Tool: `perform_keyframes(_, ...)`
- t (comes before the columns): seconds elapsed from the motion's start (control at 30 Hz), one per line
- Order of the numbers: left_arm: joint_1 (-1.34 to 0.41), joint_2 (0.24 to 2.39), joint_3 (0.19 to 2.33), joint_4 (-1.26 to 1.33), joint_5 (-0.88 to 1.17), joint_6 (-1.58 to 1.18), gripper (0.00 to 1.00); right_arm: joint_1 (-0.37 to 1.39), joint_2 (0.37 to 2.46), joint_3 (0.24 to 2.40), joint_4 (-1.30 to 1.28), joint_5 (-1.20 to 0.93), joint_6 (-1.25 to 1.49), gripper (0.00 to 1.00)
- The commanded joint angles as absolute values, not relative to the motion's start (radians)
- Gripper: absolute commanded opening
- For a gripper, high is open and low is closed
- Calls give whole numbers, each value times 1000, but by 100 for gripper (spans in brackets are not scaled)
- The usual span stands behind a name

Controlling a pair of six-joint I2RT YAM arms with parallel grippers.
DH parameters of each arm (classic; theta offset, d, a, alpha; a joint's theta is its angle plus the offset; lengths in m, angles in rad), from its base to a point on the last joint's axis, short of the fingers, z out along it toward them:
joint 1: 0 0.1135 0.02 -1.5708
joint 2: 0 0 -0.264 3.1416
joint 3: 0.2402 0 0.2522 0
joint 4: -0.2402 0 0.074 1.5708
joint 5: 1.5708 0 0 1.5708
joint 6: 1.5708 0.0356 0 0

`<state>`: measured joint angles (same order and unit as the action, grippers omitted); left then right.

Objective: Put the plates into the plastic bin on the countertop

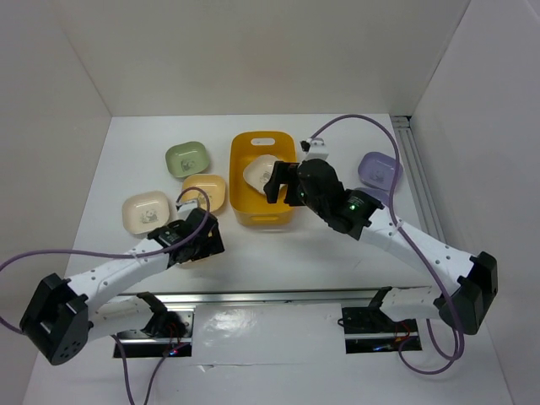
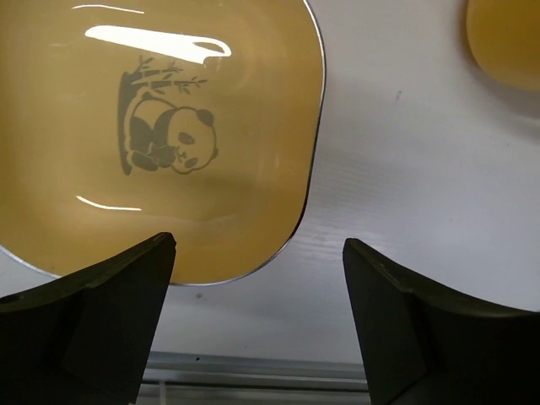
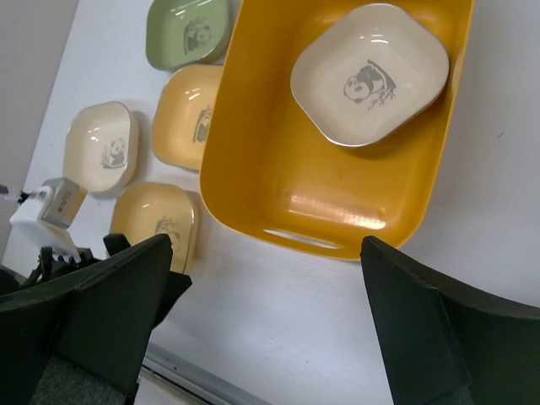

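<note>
The yellow-orange plastic bin (image 1: 240, 190) (image 3: 253, 160) stands mid-countertop with a cream panda plate (image 3: 369, 74) (image 1: 256, 173) lying in its far half. My right gripper (image 1: 280, 183) (image 3: 266, 253) hovers open and empty over the bin's near end. Left of the bin lie a green plate (image 1: 187, 158) (image 3: 187, 29), a yellow plate (image 1: 205, 192) (image 3: 187, 114), a cream plate (image 1: 146, 211) (image 3: 101, 148) and an amber plate (image 2: 160, 135) (image 3: 156, 224). My left gripper (image 1: 205, 232) (image 2: 259, 253) is open and empty, just short of the amber plate's near corner. A lavender plate (image 1: 380, 170) sits right of the bin.
White walls bound the countertop (image 1: 321, 245) on three sides. A metal rail (image 1: 270, 297) runs along the near edge, and another rail (image 1: 419, 173) lines the right wall. The right arm's purple cable (image 1: 354, 120) arcs over the area right of the bin.
</note>
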<state>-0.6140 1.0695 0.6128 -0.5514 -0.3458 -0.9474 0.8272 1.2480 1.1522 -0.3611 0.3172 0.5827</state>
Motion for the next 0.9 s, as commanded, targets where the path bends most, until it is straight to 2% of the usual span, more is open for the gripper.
perform_keyframes(0.0, -646, 1132, 612, -437, -390, -960, 92, 834, 1190, 1123, -305, 299, 555, 100)
perform_keyframes(0.27, -690, 1229, 578, -394, -434, -1019, 83, 834, 1181, 1104, -296, 299, 555, 100)
perform_keyframes(0.37, -699, 1250, 555, -385, -434, -1040, 67, 834, 1181, 1104, -287, 299, 555, 100)
perform_keyframes(0.4, -699, 1250, 546, -385, -434, -1057, 56, 834, 1181, 1095, -287, 299, 555, 100)
perform_keyframes(0.6, -784, 1232, 523, -481, -468, -1219, 34, 834, 1172, 1095, -287, 308, 564, 100)
perform_keyframes(0.63, -796, 1232, 523, -503, -480, -1241, 24, 834, 1172, 1095, -287, 308, 565, 100)
perform_keyframes(0.73, -831, 1221, 514, -528, -480, -1276, 10, 834, 1172, 1095, -287, 308, 565, 100)
perform_keyframes(0.77, -841, 1221, 514, -528, -480, -1276, 1, 834, 1172, 1095, -287, 308, 565, 100)
perform_keyframes(0.87, -850, 1210, 503, -540, -480, -1285, 0, 834, 1172, 1104, -297, 319, 574, 100)
